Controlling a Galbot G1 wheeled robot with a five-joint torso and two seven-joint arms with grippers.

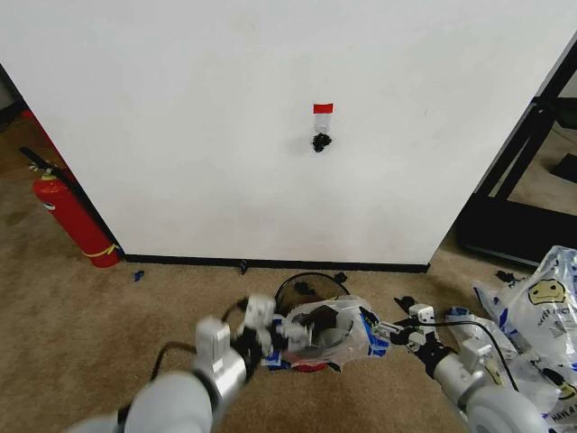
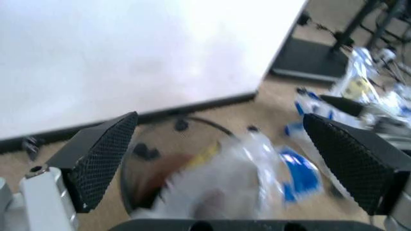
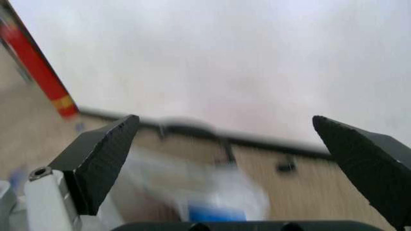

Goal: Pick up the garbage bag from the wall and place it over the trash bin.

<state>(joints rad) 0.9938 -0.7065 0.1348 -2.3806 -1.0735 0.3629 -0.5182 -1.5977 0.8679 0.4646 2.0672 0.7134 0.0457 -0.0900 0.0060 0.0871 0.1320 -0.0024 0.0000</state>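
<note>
The garbage bag (image 1: 338,332), clear with blue patches, lies crumpled over the near side of the trash bin (image 1: 306,281), whose black wire rim shows behind it. My left gripper (image 1: 270,329) sits at the bag's left edge and my right gripper (image 1: 401,327) at its right edge. In the left wrist view the left gripper (image 2: 220,118) is open, with the bag (image 2: 247,175) and the bin's rim (image 2: 212,126) beyond its fingers. The right gripper (image 3: 224,119) is open too, the blurred bag (image 3: 192,185) beyond it. The wall (image 1: 225,135) carries a red tag (image 1: 323,108) and a bare black hook (image 1: 321,142).
A red fire extinguisher (image 1: 77,221) leans at the wall's left end. A heap of similar smiley bags (image 1: 541,302) lies on the carpet at the right. A black frame (image 1: 523,171) stands past the wall's right edge. Small dark scraps dot the carpet by the baseboard.
</note>
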